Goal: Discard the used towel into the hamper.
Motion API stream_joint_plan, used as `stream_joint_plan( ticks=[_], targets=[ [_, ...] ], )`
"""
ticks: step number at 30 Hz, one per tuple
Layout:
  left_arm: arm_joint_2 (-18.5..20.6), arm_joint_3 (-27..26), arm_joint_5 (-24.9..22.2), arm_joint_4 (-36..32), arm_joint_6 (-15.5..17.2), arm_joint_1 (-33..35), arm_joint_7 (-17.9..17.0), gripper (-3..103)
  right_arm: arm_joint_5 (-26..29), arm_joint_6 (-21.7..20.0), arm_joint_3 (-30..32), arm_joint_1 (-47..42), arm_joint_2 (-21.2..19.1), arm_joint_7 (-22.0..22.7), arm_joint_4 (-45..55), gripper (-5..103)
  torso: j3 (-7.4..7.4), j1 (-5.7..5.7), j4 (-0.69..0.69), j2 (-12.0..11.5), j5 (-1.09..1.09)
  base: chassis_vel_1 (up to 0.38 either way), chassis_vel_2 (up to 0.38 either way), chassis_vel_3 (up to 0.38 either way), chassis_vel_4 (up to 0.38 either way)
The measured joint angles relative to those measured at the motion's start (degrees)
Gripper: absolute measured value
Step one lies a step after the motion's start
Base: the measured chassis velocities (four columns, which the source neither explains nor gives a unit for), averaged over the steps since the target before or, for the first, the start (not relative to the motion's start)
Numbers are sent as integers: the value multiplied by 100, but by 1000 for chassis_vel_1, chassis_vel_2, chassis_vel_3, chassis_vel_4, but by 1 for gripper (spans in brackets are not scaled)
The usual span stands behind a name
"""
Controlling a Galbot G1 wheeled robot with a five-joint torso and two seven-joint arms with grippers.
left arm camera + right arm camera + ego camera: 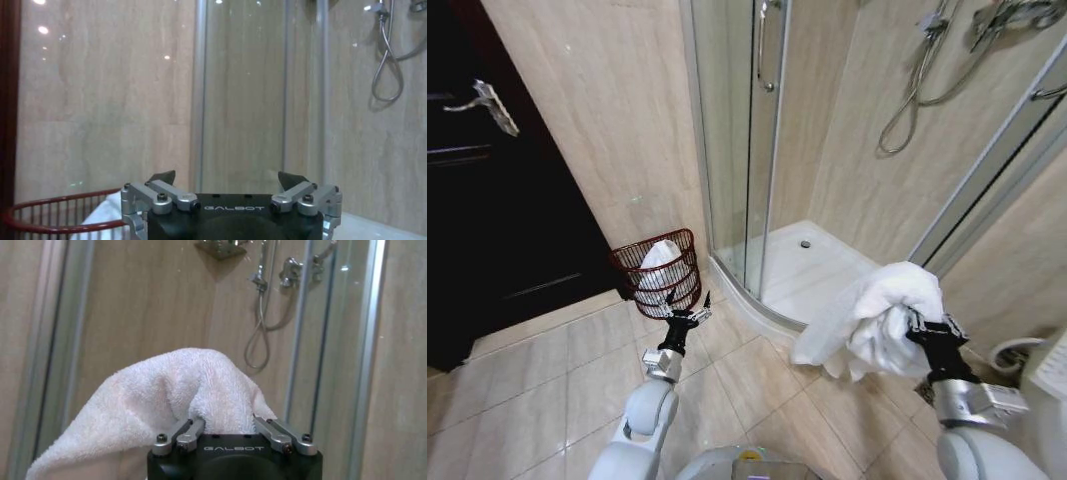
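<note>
The white towel (872, 318) hangs bunched in the air at the right, with my right gripper (917, 328) shut on it; in the right wrist view the towel (167, 405) drapes over the gripper (227, 427). The hamper (659, 272), a dark red-brown wire basket, stands on the floor by the wall left of the shower, with white cloth inside. My left gripper (689, 312) is open and empty, held just in front of the hamper. In the left wrist view that gripper (227, 180) spreads wide, with the hamper rim (47, 217) beside it.
A glass shower enclosure (747, 140) with a raised white tray (812, 270) stands between the hamper and the towel. A dark door (487, 200) with a handle is at the left. Beige floor tiles (557, 400) lie open before the hamper.
</note>
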Motion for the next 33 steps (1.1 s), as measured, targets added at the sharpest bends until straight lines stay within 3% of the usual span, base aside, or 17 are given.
stream_joint_plan(
  ticks=[8, 21, 27, 33],
  targets=[
    [10, -13, 16, -23, 78, -38, 72, 100, -48, 24, -93, 86, -43, 70, -5, 20, 0, 0, 0, 0, -1, 156, 137, -140, -118],
    [7, -44, 14, 16, 23, -4, 65, 100, -264, -69, -258, 178, -78, 178, 8, 20, 0, 0, 0, 0, 1, 39, 40, 77, 60],
    [-31, -34, -29, 87, -183, -4, -56, 100, -333, -96, -392, 215, -83, 194, 22, 20, 0, 0, 0, 0, 0, 89, 80, -2, 5],
    [-116, 17, -27, 2, -121, 29, -144, 100, -310, -127, -431, 178, -119, 197, 86, 20, 0, 0, -1, 0, 0, 111, 116, -133, -119]
  ],
)
